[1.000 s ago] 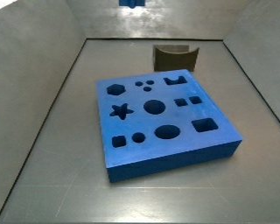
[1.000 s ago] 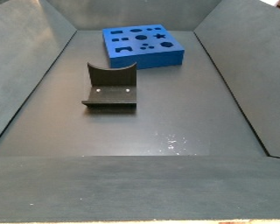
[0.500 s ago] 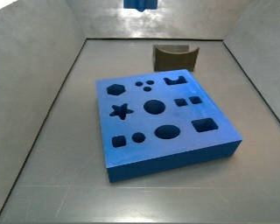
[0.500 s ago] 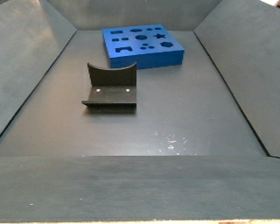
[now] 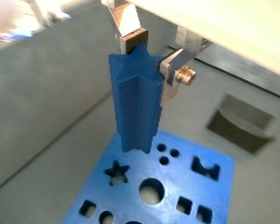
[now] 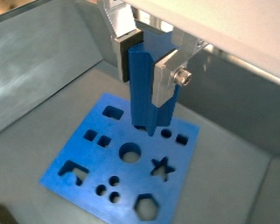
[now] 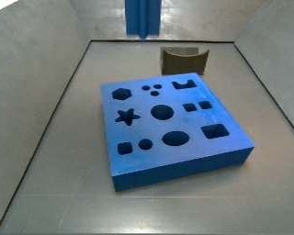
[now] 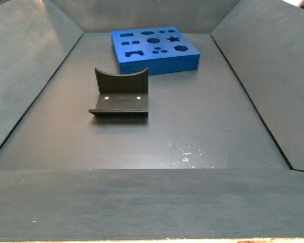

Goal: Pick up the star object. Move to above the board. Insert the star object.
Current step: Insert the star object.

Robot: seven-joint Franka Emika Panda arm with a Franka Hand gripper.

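My gripper (image 5: 150,54) is shut on the top of the star object (image 5: 136,101), a tall ridged blue peg that hangs upright. Both wrist views show it, with the gripper (image 6: 147,63) clamped on the peg (image 6: 146,83) high above the board (image 5: 122,197). The board (image 6: 101,162) is a thick blue block with dark shaped holes, among them a star hole (image 6: 164,166). In a side view only the peg's lower end (image 7: 140,16) shows at the top, behind the board (image 7: 175,168) and its star hole (image 7: 128,117). The gripper is out of view in both side views.
The dark olive-brown curved fixture (image 7: 184,60) stands on the grey tray floor beyond the board, and also shows in a side view (image 8: 119,95) and a wrist view (image 5: 241,122). Sloped grey tray walls (image 7: 51,101) enclose the floor. The board (image 8: 180,65) sits at one end.
The blue peg has come lower into the side view. Only its tip showed at the top edge before, and now a longer length shows. Board and fixture have not moved.
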